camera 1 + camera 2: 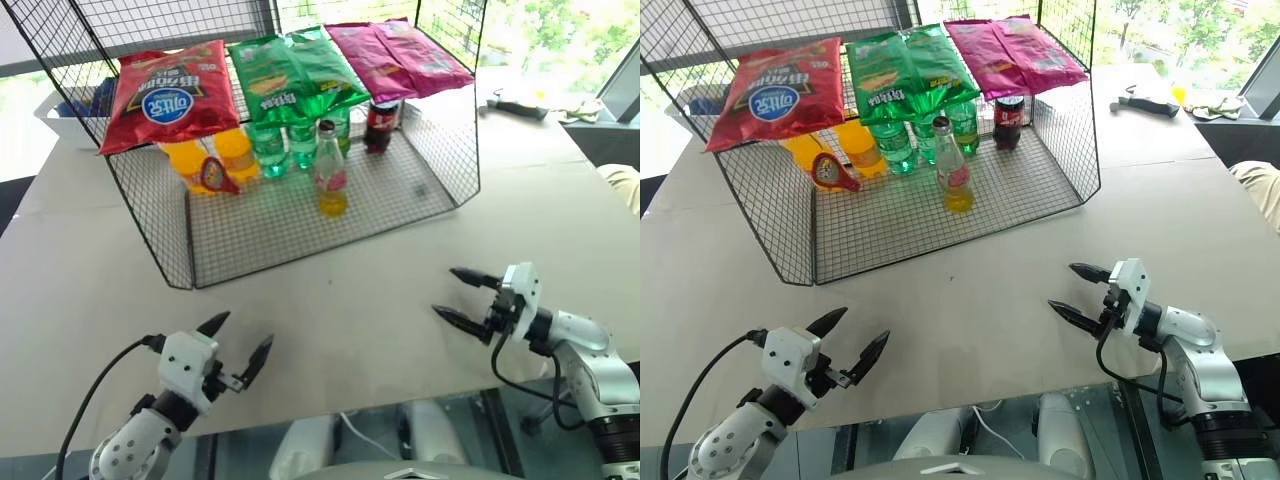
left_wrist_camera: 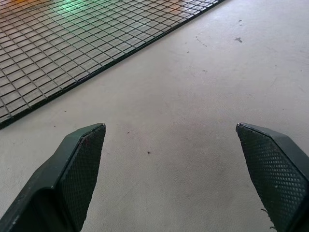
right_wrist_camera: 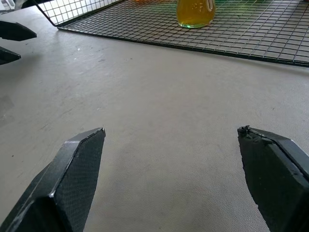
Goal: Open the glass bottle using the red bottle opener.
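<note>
The glass bottle (image 1: pixel 330 172) stands upright on the floor of the wire rack, with yellow liquid low down, a pink label band and a small metal cap; its yellow base (image 3: pixel 195 12) is in the right wrist view. The red bottle opener (image 1: pixel 216 175) leans against the orange bottles at the rack's left. My left gripper (image 1: pixel 242 345) rests open on the table at the near left, nothing between its fingers. My right gripper (image 1: pixel 456 296) is open and empty at the near right, pointing left. Both are well short of the rack.
The black wire rack (image 1: pixel 300 235) holds orange bottles (image 1: pixel 236 152), green bottles (image 1: pixel 270 145) and a cola bottle (image 1: pixel 381 126), with chip bags (image 1: pixel 172 92) on its top shelf. A dark tool (image 1: pixel 512 105) lies at the table's far right. Bare tabletop (image 1: pixel 340 300) lies between rack and grippers.
</note>
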Controlling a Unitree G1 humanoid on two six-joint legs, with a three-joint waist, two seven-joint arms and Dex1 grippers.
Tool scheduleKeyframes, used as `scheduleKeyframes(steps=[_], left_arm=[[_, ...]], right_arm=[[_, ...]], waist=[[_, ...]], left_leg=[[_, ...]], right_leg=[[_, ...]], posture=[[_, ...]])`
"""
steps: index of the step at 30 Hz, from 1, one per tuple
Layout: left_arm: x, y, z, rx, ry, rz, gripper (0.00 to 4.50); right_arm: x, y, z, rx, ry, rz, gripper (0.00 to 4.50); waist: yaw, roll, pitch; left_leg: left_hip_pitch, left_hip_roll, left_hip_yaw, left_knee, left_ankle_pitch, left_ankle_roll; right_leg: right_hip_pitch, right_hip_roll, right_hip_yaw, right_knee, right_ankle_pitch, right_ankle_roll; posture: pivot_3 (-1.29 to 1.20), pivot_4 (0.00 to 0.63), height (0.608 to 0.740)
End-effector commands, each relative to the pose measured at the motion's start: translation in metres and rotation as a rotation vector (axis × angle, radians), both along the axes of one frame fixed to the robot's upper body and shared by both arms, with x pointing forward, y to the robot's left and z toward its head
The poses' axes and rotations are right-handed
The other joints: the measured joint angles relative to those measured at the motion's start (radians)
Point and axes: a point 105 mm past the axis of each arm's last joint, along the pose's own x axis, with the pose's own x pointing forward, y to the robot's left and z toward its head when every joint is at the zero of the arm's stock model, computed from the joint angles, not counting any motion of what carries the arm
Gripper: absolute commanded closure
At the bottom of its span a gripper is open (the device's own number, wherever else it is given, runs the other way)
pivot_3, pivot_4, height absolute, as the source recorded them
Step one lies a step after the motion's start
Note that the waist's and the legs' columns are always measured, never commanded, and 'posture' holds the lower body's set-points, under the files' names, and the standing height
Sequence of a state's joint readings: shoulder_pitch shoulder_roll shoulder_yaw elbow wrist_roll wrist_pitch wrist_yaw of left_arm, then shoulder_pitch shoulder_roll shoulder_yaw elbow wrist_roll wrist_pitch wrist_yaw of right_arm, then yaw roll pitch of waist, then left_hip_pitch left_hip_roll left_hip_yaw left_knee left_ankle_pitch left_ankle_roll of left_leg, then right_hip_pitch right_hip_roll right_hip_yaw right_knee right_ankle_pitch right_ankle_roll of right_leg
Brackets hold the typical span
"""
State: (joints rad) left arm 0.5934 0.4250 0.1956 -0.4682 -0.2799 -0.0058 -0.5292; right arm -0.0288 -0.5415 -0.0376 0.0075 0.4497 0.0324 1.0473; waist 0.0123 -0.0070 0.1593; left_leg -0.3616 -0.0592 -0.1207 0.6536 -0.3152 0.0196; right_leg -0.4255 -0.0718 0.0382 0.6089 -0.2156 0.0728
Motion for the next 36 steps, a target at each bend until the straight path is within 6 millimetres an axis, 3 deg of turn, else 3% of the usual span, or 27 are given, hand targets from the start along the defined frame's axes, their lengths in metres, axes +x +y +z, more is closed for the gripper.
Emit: scheduleKeyframes(steps=[1, 17, 24, 28, 36], left_arm=[[0.000, -0.003, 0.006, 0.001, -0.026, -0.009, 0.00], [0.007, -0.001, 0.001, 0.010, -0.018, 0.016, 0.00], [0.019, 0.003, 0.009, -0.025, -0.053, 0.066, 0.00], [0.038, 0.009, 0.025, -0.068, -0.136, 0.149, 0.00], [0.084, 0.021, 0.074, -0.185, -0.310, 0.293, 0.00]], right_arm=[[-0.002, 0.002, 0.012, 0.005, -0.044, 0.017, 0.08], [-0.003, 0.008, 0.013, 0.006, -0.045, 0.020, 0.08], [-0.004, 0.012, 0.017, 0.011, -0.051, 0.038, 0.08], [-0.004, 0.023, 0.029, 0.045, -0.085, 0.059, 0.08], [-0.007, 0.068, 0.077, 0.163, -0.200, 0.144, 0.08]], waist=[[0.000, 0.000, 0.000], [0.000, -0.001, -0.001], [0.000, -0.001, -0.001], [0.000, -0.001, -0.001], [0.000, -0.004, -0.003]], left_leg=[[0.000, 0.000, 0.000, 0.000, 0.000, 0.000], [0.000, 0.000, 0.000, 0.003, 0.000, 0.000], [0.000, -0.001, 0.001, 0.012, 0.000, 0.000], [0.002, -0.001, 0.001, 0.015, 0.000, 0.000], [0.004, -0.001, -0.001, 0.018, 0.004, -0.005]], right_leg=[[0.000, 0.000, 0.000, 0.000, 0.000, 0.000], [0.000, 0.000, 0.000, 0.002, 0.000, 0.000], [0.000, 0.000, 0.001, 0.010, 0.000, 0.000], [0.003, 0.000, 0.001, 0.014, 0.000, 0.000], [0.004, 0.003, 0.000, 0.017, 0.004, -0.001]], posture=[[0.00, 0.150, 0.740], [0.00, 0.150, 0.740], [0.00, 0.150, 0.740], [0.00, 0.150, 0.740], [0.00, 0.150, 0.740]])
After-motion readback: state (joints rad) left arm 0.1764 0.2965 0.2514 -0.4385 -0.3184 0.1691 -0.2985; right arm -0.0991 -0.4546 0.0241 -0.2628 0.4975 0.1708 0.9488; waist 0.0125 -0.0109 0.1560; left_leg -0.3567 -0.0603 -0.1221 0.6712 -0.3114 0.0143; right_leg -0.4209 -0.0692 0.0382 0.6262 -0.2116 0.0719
